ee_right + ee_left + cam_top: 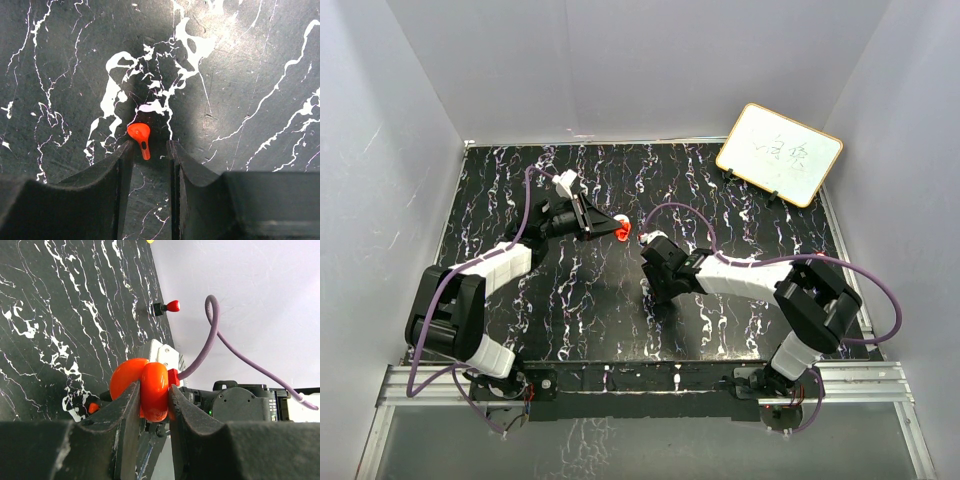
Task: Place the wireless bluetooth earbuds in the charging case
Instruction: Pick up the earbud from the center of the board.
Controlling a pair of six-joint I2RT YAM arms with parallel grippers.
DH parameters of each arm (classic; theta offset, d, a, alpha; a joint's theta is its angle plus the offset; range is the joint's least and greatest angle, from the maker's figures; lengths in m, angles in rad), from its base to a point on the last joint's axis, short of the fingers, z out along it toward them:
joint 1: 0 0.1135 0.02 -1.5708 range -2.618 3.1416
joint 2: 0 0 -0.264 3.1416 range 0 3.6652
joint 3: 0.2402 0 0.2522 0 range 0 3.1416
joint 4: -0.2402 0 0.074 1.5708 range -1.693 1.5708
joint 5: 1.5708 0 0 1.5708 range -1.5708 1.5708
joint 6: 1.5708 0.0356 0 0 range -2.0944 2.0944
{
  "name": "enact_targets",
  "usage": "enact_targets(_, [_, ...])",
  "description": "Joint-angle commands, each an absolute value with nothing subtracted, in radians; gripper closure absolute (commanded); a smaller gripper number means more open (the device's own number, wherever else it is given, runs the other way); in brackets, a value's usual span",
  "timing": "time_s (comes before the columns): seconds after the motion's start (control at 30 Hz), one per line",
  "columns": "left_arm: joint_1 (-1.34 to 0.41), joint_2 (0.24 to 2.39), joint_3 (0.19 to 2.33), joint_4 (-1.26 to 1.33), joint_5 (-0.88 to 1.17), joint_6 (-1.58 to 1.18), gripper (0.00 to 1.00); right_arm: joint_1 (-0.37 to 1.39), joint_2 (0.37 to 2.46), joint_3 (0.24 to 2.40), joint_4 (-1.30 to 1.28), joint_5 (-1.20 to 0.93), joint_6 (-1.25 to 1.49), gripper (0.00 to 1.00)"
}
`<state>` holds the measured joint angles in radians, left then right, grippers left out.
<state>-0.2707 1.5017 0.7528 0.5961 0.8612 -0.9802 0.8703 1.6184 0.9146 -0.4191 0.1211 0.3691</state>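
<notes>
One black marbled tabletop (580, 310), white walls (620, 70), left pincer (154, 389) clamped on charging case (154, 374), right pincer (150, 145) apart around earbud (139, 132)

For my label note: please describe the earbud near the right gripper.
On the black marbled table, find the right gripper. The red earbud lies between its open fingertips. Unlike the red case clamped by the left gripper, it is tiny, with a short stem.

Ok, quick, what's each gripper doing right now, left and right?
Left gripper: shut on the red charging case.
Right gripper: open, jaws either side of a red earbud lying on the table, no clear grip.
</notes>
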Motion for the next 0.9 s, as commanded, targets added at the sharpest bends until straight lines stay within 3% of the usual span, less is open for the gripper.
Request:
enact_targets(0.0, [-0.263,1.445,0.742,0.605,0.890,-0.986,1.00,0.879,1.578,0.962,-0.394,0.133,0.368,0.69])
enact_targets(0.87, [-0.259,1.437,0.738,0.605,0.890,-0.987,1.00,0.878,1.589,0.952,-0.381,0.112,0.343,0.80])
